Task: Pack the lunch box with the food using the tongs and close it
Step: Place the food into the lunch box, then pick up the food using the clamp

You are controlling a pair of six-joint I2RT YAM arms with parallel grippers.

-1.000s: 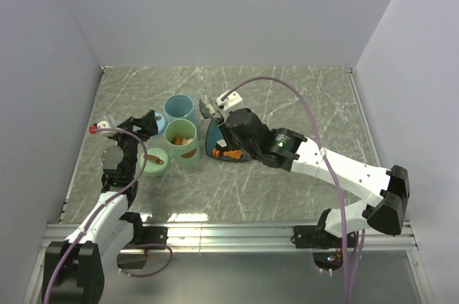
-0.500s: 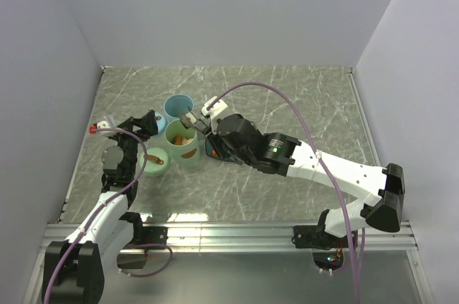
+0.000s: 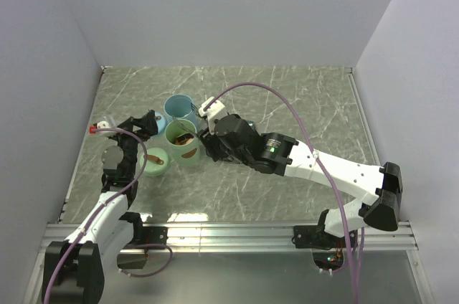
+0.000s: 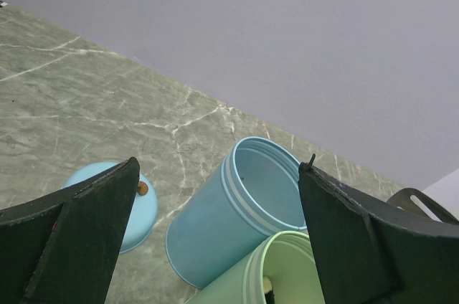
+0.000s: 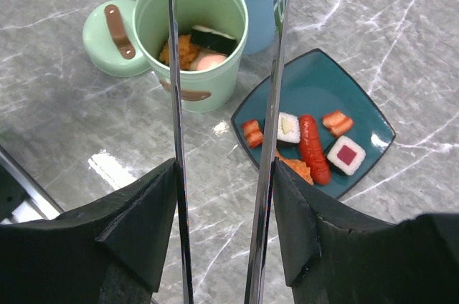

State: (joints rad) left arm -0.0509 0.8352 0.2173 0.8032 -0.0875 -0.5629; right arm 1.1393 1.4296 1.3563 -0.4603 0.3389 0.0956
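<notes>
Tongs clamped in R jaws moved to green cup, 1 blue cup, L jaws released

Soft, even light is falling from above, casting only faint shadows under the arms. A white glare patch is shining on the marble table near its front edge, also showing in the right wrist view. The fingers of the left gripper are looming dark and slightly blurred

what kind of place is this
Probably a robot test cell, not a kitchen: plain walls box in a marble-look table, two arms are bolted to a rail at its near edge, and the right gripper holds tongs over toy-looking food.
</notes>
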